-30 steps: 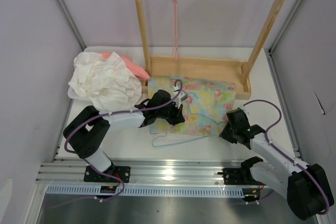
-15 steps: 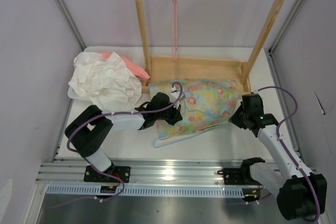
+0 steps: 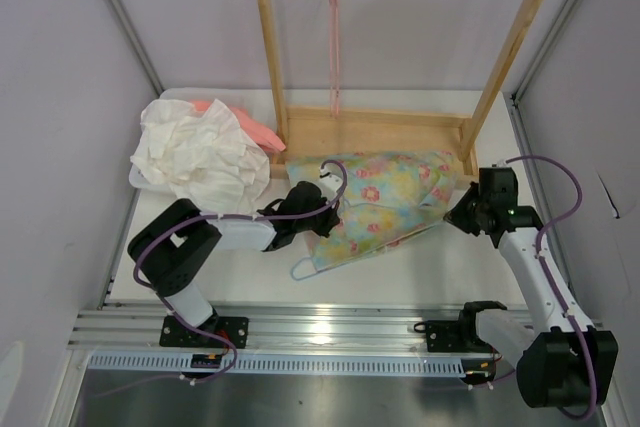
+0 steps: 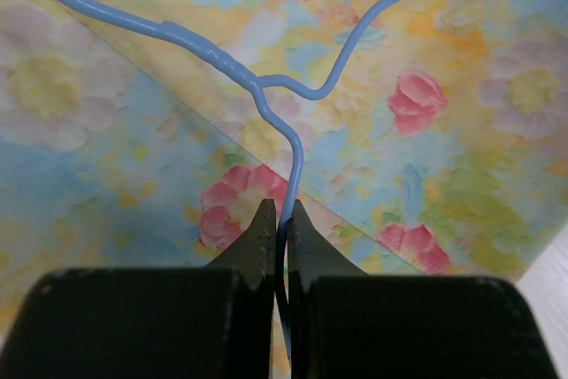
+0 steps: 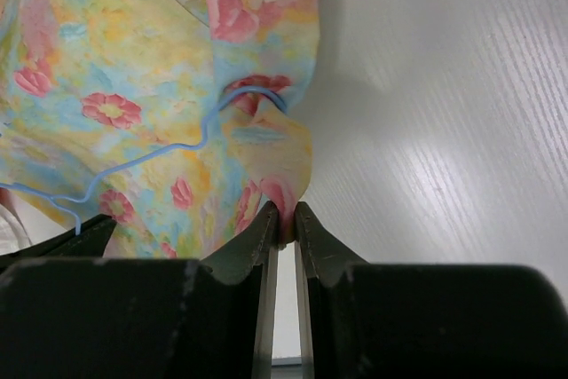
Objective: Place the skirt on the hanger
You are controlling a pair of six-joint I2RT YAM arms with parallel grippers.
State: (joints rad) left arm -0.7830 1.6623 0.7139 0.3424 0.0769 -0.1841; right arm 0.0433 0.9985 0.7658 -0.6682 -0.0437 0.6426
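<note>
Pastel skirt (image 3: 395,192): on the table (image 3: 250,267), right edge lifted, just in front of the wooden rack (image 3: 375,133)
Hanger (image 3: 318,265): light blue wire, in front of the rack's left half. It runs across the skirt's top, w/ one corner poking past the near hem
L gripper (image 4: 280,219): clenched on the hanger wire below the twist
R gripper (image 5: 284,219): pinching the skirt's edge, near the rack's right foot
White cloth (image 3: 200,159): heaped left of the rack, pink garment (image 3: 250,127) behind it

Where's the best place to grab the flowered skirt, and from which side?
The right-hand edge of the skirt, coming from the right, low over the table. That edge is a thin free fold clear of the hanger; the left gripper crowds the other side, jaws shut on the hanger wire just below the neck.
</note>
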